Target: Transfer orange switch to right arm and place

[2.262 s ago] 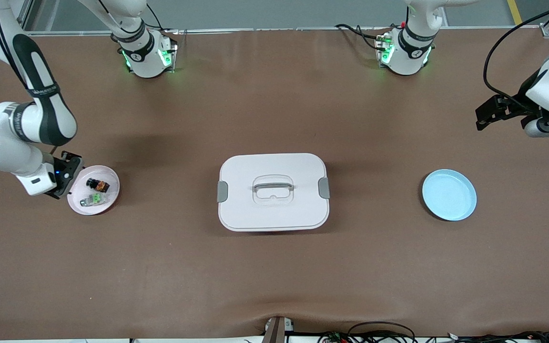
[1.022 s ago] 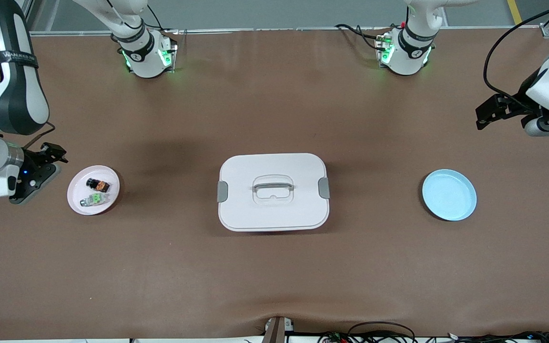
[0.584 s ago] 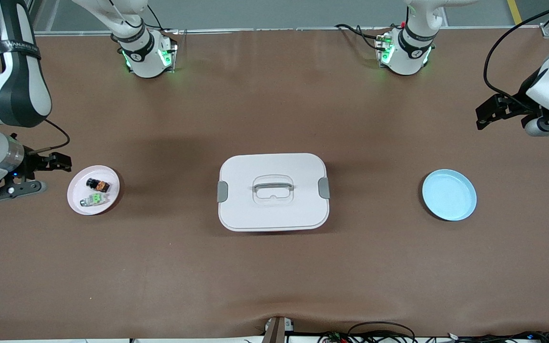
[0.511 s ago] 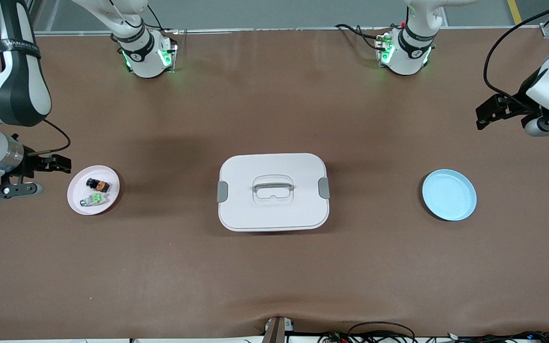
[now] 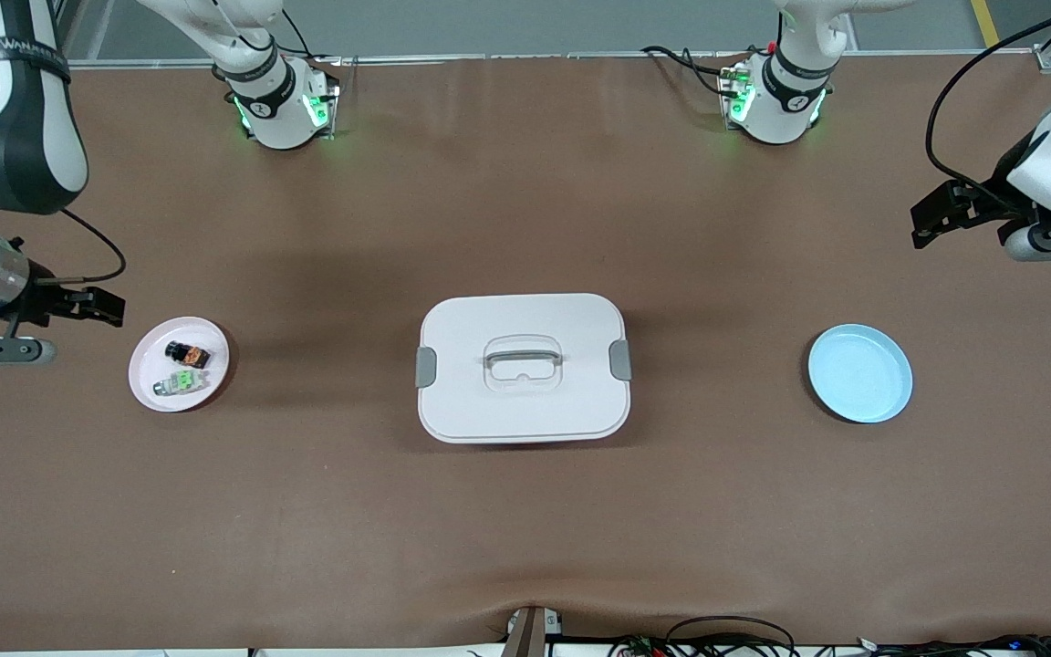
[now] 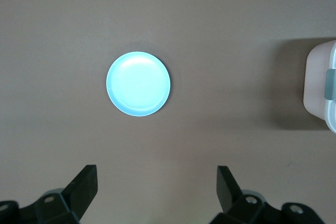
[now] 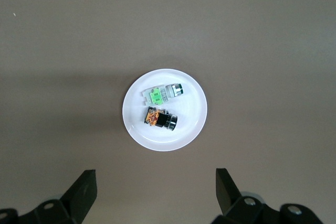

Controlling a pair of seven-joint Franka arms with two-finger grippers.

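Both grippers released, hovering at the table's two ends
Right gripper [image 5: 78, 310] hangs empty beside the pink plate [image 5: 147, 388] holding the orange switch [image 5: 188, 354] and a green part [image 5: 181, 382]; left gripper [image 5: 941, 214] waits above the table near the blue plate [image 5: 859, 373]

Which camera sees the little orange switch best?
The right wrist view: the orange switch lies in plain sight on the pink plate, beside the green part. The front view shows it tiny. The left wrist view misses it.
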